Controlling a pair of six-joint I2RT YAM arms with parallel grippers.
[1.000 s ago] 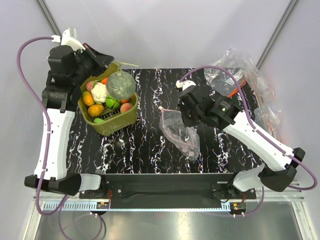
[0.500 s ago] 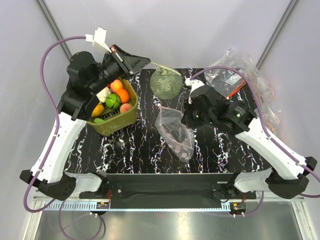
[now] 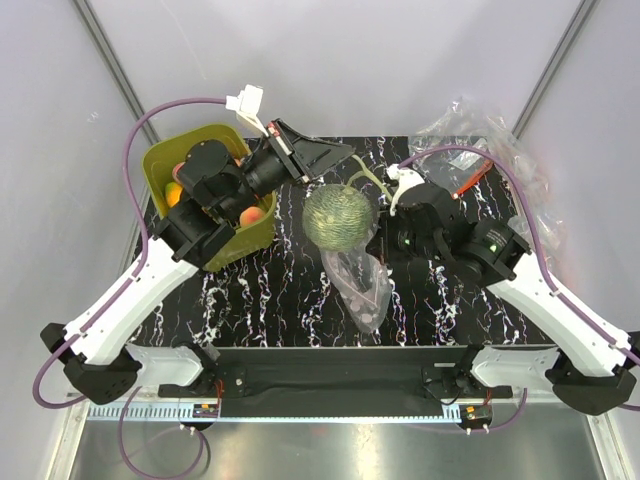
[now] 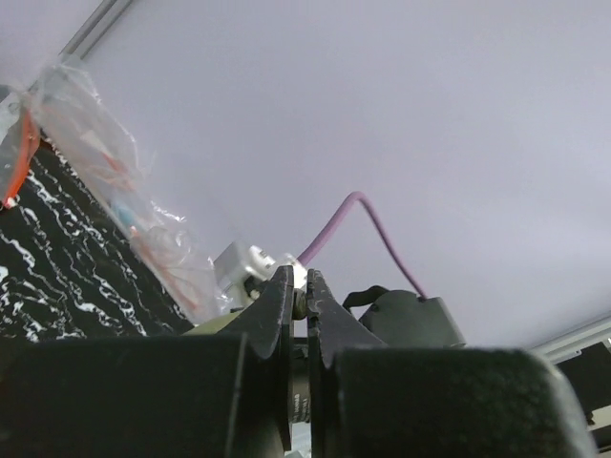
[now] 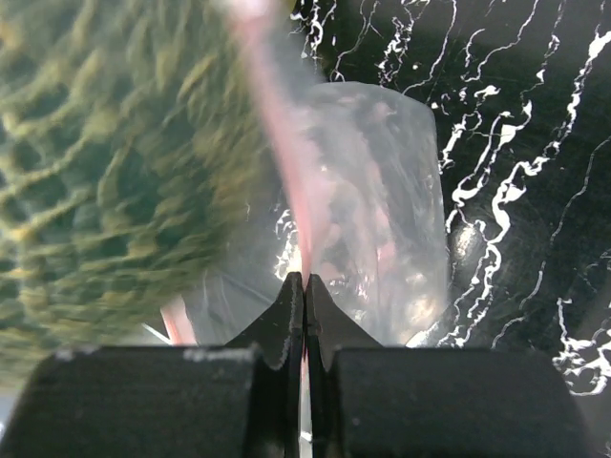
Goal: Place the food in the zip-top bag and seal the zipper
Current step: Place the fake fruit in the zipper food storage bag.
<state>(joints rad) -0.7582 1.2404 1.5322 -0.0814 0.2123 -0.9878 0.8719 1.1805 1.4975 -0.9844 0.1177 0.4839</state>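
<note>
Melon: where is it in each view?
Top external: melon at centre, above the upper end of the zip-top bag.
Left wrist: not in it.
Right wrist: melon blurred, fills the left half, beside the pink zipper.
Shared landmark: the black marbled table, in all three.

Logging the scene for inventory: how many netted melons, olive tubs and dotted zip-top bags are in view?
netted green melon: 1
olive tub: 1
dotted zip-top bag: 1
Total: 3

Blurred, cropped at right wrist view's left edge: netted melon (image 5: 115,162). Hidden beneath left arm (image 3: 205,185): most tub (image 3: 165,155) food (image 3: 252,213).
</note>
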